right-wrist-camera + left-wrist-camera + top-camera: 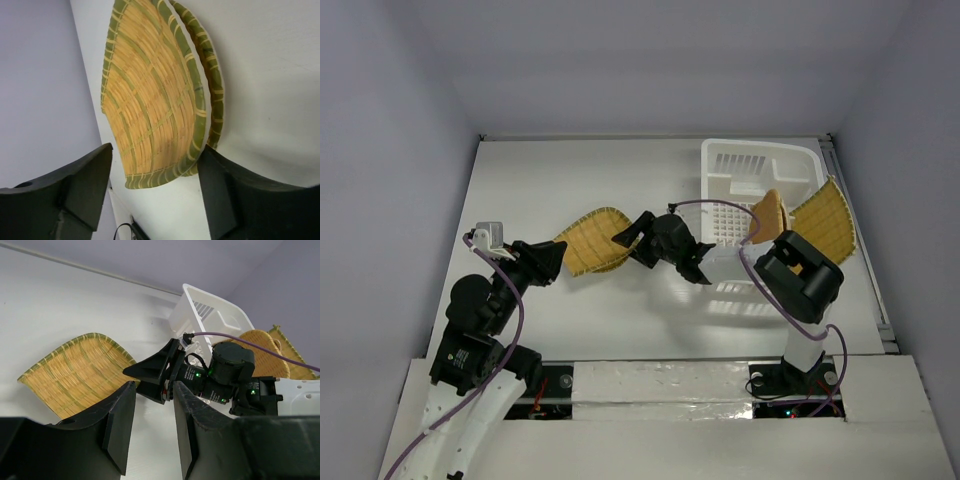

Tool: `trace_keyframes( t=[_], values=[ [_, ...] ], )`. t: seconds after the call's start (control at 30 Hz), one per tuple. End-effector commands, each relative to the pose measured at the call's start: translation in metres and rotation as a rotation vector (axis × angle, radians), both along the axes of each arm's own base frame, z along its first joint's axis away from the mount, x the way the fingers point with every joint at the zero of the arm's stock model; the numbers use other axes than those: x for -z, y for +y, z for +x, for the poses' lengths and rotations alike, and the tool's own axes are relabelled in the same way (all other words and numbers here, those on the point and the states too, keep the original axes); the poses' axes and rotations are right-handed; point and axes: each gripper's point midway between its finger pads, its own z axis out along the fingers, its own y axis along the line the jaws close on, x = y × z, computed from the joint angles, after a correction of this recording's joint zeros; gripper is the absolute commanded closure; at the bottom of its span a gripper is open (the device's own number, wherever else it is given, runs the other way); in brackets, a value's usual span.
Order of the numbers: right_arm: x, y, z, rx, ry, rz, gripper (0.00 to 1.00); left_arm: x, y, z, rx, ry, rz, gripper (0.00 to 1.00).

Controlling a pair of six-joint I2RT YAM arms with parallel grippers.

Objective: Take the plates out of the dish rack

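Two tan woven plates [592, 240] lie stacked on the table left of centre; the right wrist view shows the upper plate [150, 90] and the lower plate's rim [211, 65]. My right gripper [622, 237] is open at the stack's right edge, its fingers either side of the plates' rim [156, 155]. My left gripper [554, 260] is open and empty just left of the stack [152, 388]. The white dish rack [760, 150] stands at the back right. It holds a round plate [770, 212], and a larger square plate [825, 222] leans at its right side.
The right arm's elbow [800, 275] hangs over the rack's near side. A metal rail [865, 250] runs along the table's right edge. Grey walls enclose the table on three sides.
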Motion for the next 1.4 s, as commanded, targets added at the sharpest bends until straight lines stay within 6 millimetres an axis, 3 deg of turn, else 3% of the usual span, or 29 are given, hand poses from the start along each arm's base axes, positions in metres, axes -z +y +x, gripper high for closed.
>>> trace_keyframes(
  t=[0.0, 0.17, 0.43, 0.53, 0.57, 0.6, 0.63, 0.7, 0.73, 0.77, 0.8, 0.87, 0.97, 1.0, 1.03, 1.13, 1.23, 1.27, 1.37],
  values=[
    [-0.021, -0.004, 0.000, -0.005, -0.065, -0.019, 0.23, -0.007, -0.001, 0.002, 0.002, -0.028, -0.016, 0.67],
    [-0.026, -0.012, -0.006, -0.033, -0.088, -0.127, 0.05, -0.008, -0.001, 0.001, 0.004, -0.031, -0.018, 0.67],
    [-0.034, -0.013, -0.021, -0.097, -0.112, -0.225, 0.03, -0.009, 0.000, 0.001, 0.001, -0.037, -0.015, 0.67],
    [-0.039, -0.018, -0.033, -0.120, -0.129, -0.275, 0.06, -0.010, 0.000, 0.000, 0.001, -0.041, -0.018, 0.67],
    [-0.057, -0.018, -0.039, -0.123, -0.160, -0.265, 0.14, -0.010, 0.000, 0.000, -0.001, -0.038, -0.016, 0.67],
    [-0.061, -0.027, -0.041, -0.117, -0.161, -0.292, 0.18, -0.010, 0.000, 0.000, -0.001, -0.040, -0.016, 0.67],
    [-0.070, -0.033, -0.044, -0.105, -0.192, -0.315, 0.29, -0.011, 0.000, 0.000, -0.001, -0.043, -0.017, 0.67],
    [-0.100, -0.054, -0.051, -0.081, -0.232, -0.329, 0.45, -0.012, 0.000, -0.001, 0.001, -0.046, -0.018, 0.67],
    [-0.111, -0.067, -0.049, -0.044, -0.266, -0.358, 0.65, -0.011, 0.000, -0.001, 0.002, -0.044, -0.018, 0.67],
    [-0.124, -0.078, -0.049, -0.016, -0.293, -0.368, 0.75, -0.011, 0.000, -0.001, 0.002, -0.047, -0.017, 0.67],
    [-0.146, -0.097, -0.056, 0.013, -0.317, -0.381, 0.83, -0.012, 0.001, -0.001, 0.001, -0.049, -0.018, 0.67],
    [-0.164, -0.137, -0.053, 0.133, -0.353, -0.481, 1.00, -0.013, 0.001, -0.002, -0.001, -0.052, -0.019, 0.68],
    [-0.188, -0.212, -0.066, 0.314, -0.351, -0.626, 1.00, -0.013, 0.001, -0.003, 0.002, -0.056, -0.021, 0.68],
    [-0.187, -0.236, -0.076, 0.337, -0.324, -0.697, 1.00, -0.015, 0.000, -0.004, 0.007, -0.060, -0.022, 0.68],
    [-0.200, -0.261, -0.083, 0.422, -0.331, -0.698, 1.00, -0.014, 0.000, -0.004, 0.008, -0.059, -0.022, 0.69],
    [-0.206, -0.307, -0.100, 0.510, -0.297, -0.764, 1.00, -0.013, -0.001, -0.003, 0.012, -0.058, -0.021, 0.69],
    [-0.201, -0.342, -0.106, 0.588, -0.239, -0.858, 0.81, -0.013, -0.001, -0.003, 0.013, -0.053, -0.021, 0.69],
    [-0.199, -0.347, -0.105, 0.599, -0.223, -0.889, 0.63, -0.012, -0.001, -0.002, 0.013, -0.049, -0.018, 0.69],
    [-0.190, -0.360, -0.103, 0.599, -0.180, -0.967, 0.42, -0.010, -0.002, 0.000, 0.012, -0.039, -0.014, 0.68]
  ],
)
